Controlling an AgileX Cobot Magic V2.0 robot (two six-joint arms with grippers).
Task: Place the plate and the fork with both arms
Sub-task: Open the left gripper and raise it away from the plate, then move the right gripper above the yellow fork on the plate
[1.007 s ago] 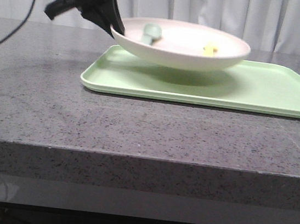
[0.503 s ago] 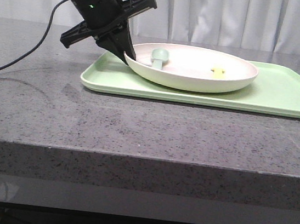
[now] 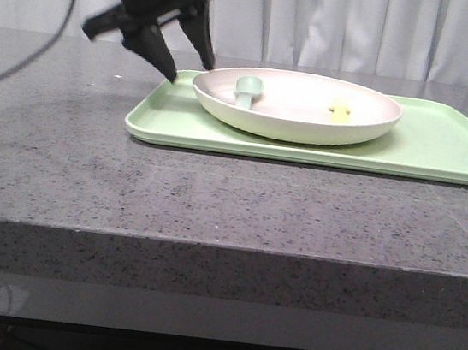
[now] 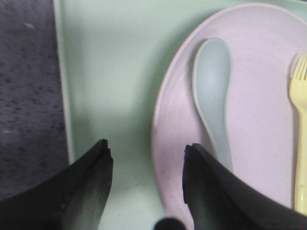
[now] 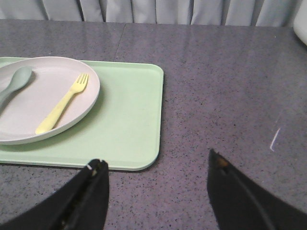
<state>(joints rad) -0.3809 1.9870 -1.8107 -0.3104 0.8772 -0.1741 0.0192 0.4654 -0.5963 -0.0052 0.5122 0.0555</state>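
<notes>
Front view shows the plate (image 3: 299, 106) sitting on the tray (image 3: 444, 151), in the left half of it, and the tray lies on the grey desk (image 3: 214, 198). Inside the plate the spoon (image 3: 247, 89) lies toward 9 o'clock and the fork (image 3: 340, 112) toward 3 o'clock; the two do not touch each other. The left pincer (image 3: 186, 63) hangs at about 10 o'clock from the plate, above the left edge of the tray. Its two fingers (image 3: 159, 55) point down and are spread apart, with nothing between them. One finger is over the tray just inside its left edge, the other is just beside the plate rim; if it touches the rim I cannot tell from here.

Left wrist view gives the same: the left pincer (image 4: 146, 155) is spread wide, bare tray surface (image 4: 110, 76) is seen in the gap, and the plate rim (image 4: 160, 124) passes close by one fingertip. The spoon (image 4: 213, 91) lies with its bowl away from the camera, and the fork (image 4: 301, 120) is at the picture edge, partly cut off.

Right wrist view shows the right pincer (image 5: 158, 177) also spread wide and holding nothing, above the bare desk (image 5: 230, 96) near the right end of the tray (image 5: 129, 115). From there the plate (image 5: 38, 100) is well apart, at about 10 o'clock, with the fork (image 5: 62, 104) lying flat in it, tines away from the camera, and the spoon (image 5: 13, 84) beside it
</notes>
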